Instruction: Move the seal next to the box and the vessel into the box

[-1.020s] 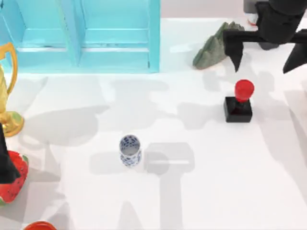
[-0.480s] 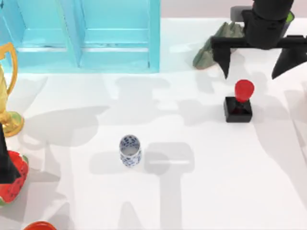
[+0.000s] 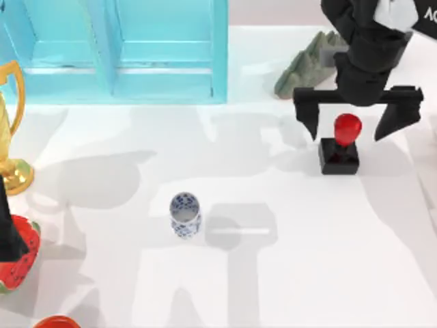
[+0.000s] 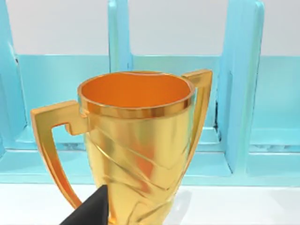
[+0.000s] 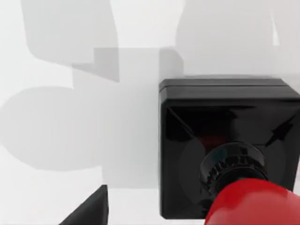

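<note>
The seal (image 3: 339,156), a black block with a red knob, stands at the right of the table and fills much of the right wrist view (image 5: 225,140). My right gripper (image 3: 346,135) hangs over it, open wide, one finger on each side of the knob and touching nothing. The vessel (image 3: 185,214), a small blue-and-white jar, stands upright near the middle of the table. At the back left is the turquoise box (image 3: 218,55). My left gripper (image 4: 91,212) is parked at the far left edge, open, facing a golden trophy (image 4: 140,140).
A green rock ornament (image 3: 311,65) sits just behind the right gripper. The golden trophy (image 3: 10,130), a watermelon slice (image 3: 20,263) and a red object (image 3: 58,321) line the left edge. Bare white table lies between vessel and seal.
My right gripper has come forward from behind the seal, and its open fingers now straddle the knob. Seal, vessel and left arm have not moved.
</note>
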You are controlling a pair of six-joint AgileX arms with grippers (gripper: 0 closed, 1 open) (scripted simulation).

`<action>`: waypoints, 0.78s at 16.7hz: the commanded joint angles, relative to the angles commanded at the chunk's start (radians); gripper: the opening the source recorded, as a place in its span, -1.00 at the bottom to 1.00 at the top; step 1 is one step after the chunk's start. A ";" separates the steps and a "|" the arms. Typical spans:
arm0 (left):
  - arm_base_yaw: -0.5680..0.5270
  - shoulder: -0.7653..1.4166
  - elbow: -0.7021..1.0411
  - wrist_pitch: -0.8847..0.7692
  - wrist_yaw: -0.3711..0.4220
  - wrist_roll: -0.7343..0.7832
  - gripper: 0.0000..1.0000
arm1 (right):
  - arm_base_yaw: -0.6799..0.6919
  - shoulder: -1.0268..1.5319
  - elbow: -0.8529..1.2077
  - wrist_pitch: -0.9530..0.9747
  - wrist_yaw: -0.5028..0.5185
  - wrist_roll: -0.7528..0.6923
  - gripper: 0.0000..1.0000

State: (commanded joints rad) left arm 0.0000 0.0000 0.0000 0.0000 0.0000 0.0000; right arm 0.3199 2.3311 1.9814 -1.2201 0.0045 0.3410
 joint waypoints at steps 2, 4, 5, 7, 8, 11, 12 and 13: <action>0.000 0.000 0.000 0.000 0.000 0.000 1.00 | 0.001 0.002 -0.046 0.047 0.000 0.001 1.00; 0.000 0.000 0.000 0.000 0.000 0.000 1.00 | 0.001 0.003 -0.053 0.055 0.000 0.001 1.00; 0.000 0.000 0.000 0.000 0.000 0.000 1.00 | 0.001 0.003 -0.053 0.055 0.000 0.001 1.00; 0.000 0.000 0.000 0.000 0.000 0.000 1.00 | 0.001 0.003 -0.053 0.055 0.000 0.001 0.85; 0.000 0.000 0.000 0.000 0.000 0.000 1.00 | 0.001 0.003 -0.053 0.055 0.000 0.001 0.70; 0.000 0.000 0.000 0.000 0.000 0.000 1.00 | 0.001 0.003 -0.053 0.055 0.000 0.001 0.25; 0.000 0.000 0.000 0.000 0.000 0.000 1.00 | 0.001 0.003 -0.053 0.055 0.000 0.001 0.10; 0.000 0.000 0.000 0.000 0.000 0.000 1.00 | 0.001 0.003 -0.053 0.055 0.000 0.001 -0.06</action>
State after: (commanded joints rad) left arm 0.0000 0.0000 0.0000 0.0000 0.0000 0.0000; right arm 0.3213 2.3338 1.9280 -1.1655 0.0046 0.3424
